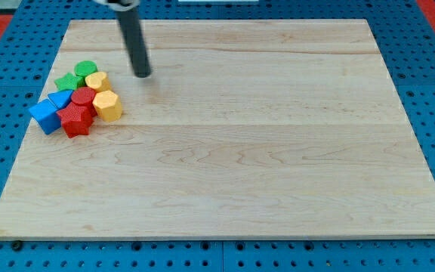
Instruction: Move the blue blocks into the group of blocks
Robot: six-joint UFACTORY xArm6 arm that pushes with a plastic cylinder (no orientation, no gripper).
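I have no jaws on this rig to open or shut, only the rod, and my tip (142, 74) holds nothing; it stands on bare wood toward the view's upper left, just to the right of the cluster and clear of every block. The blocks sit packed together near the left edge of the wooden board (278, 151): a green round block (86, 69) and a green star-like block (69, 81) at the top, a small yellow block (97, 81) beside them, a red round block (83, 97) in the middle, a larger yellow block (108, 106) on the right, and a red star-like block (75, 121) at the bottom. Both task pieces look as if they are already in the pack: the small blue block (60, 97) is wedged between the green star-like block and the red ones, and the blue cube (44, 115) touches the red star-like block on the cluster's left flank. So I judge the job all but done, and the danger now is mostly my own movement. If I sweep left or down from here I would strike the small yellow block or the larger one first and burst the group open. The blue cube also lies near the board's left edge, so any nudge from the right could carry it toward the pegboard (6, 45) beyond.
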